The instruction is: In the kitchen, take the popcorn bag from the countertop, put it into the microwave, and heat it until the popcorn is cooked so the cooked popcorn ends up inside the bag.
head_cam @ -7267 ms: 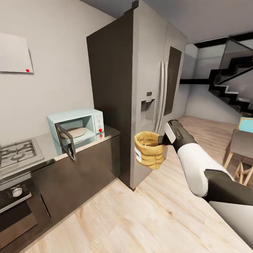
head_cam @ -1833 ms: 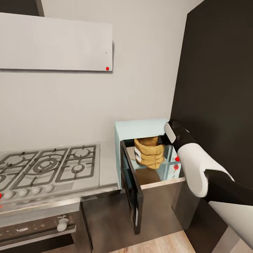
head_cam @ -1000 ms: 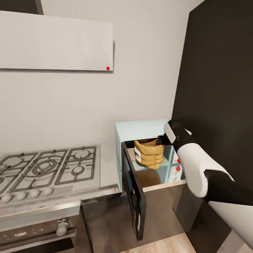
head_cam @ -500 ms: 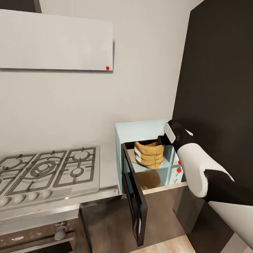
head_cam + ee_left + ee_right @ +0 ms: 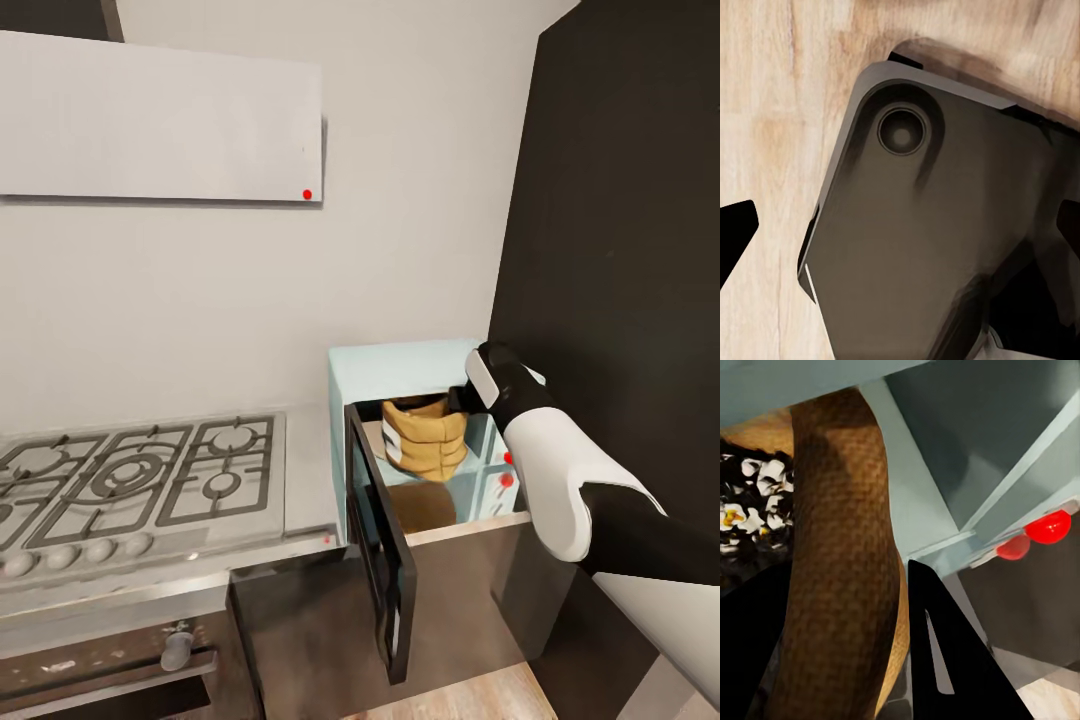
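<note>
The mustard-tan popcorn bag (image 5: 425, 440) hangs upright in the open mouth of the mint-blue microwave (image 5: 400, 368), with my right gripper (image 5: 461, 400) shut on its rolled rim. In the right wrist view the black fingers (image 5: 945, 652) pinch the woven rim (image 5: 840, 562), and whitish popcorn (image 5: 754, 514) shows inside the sack. The microwave's dark glass door (image 5: 385, 560) stands swung out toward me. My left gripper (image 5: 900, 229) hangs open over the wood floor (image 5: 765, 112), above a dark part of my base. The grey countertop (image 5: 308, 470) runs left of the microwave.
A grey gas hob (image 5: 130, 475) lies left of the microwave, with an oven (image 5: 100, 650) beneath it and a flat white hood (image 5: 160, 115) above. A tall dark panel (image 5: 620, 250) stands close on the right. Red knobs (image 5: 1046, 526) sit beside the cavity.
Since 7.3 s ago I have turned from the fridge and come up to the microwave; the bag now sits in its opening. Over the last second only small shifts of view.
</note>
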`<state>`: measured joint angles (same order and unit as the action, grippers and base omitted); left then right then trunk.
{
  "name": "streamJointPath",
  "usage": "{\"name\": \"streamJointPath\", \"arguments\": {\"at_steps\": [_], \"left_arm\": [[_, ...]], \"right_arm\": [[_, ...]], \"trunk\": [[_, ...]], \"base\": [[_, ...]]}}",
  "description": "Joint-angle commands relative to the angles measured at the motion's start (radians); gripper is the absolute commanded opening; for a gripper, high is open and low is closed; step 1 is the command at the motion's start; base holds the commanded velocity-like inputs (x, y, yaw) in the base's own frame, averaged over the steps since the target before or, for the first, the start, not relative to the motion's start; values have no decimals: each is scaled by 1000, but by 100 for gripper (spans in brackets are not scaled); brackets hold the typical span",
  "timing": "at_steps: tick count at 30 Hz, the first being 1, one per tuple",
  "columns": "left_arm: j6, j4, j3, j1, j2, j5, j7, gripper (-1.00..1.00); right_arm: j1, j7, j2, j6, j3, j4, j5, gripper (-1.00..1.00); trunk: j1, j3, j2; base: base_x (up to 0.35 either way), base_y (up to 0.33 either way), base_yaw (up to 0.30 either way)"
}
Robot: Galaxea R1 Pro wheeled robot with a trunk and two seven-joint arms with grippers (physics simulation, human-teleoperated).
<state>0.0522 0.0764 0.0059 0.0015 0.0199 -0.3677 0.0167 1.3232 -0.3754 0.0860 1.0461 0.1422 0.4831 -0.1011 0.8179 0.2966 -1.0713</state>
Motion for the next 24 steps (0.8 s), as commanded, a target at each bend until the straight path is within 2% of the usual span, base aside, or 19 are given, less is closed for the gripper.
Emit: {"name": "streamJointPath", "arguments": {"at_steps": [1,2,14,19,24], "left_arm": [[1,1,0,1,0,-5,2,100],[1,1,0,1,0,-5,2,100],[1,1,0,0,0,-5,2,100],[1,1,-1,1,0,-2,2,100],[1,1,-1,0,-1,-2,2,100]], "right_arm": [[1,-9,1,1,5,0,-12,-100],[1,-8,1,1,5,0,-13,100],[1,-5,1,1,6,43,-14,100],[1,-5,-7,1,5,50,-15,100],[1,-6,-10,1,5,37,-8,100]], "trunk": [[0,1,-1],[0,1,-1],[0,1,-1],[0,1,-1],[0,1,-1]], "base": [[-1,0,0],[0,0,0],[0,0,0],[-12,0,0],[-268,0,0]]}}
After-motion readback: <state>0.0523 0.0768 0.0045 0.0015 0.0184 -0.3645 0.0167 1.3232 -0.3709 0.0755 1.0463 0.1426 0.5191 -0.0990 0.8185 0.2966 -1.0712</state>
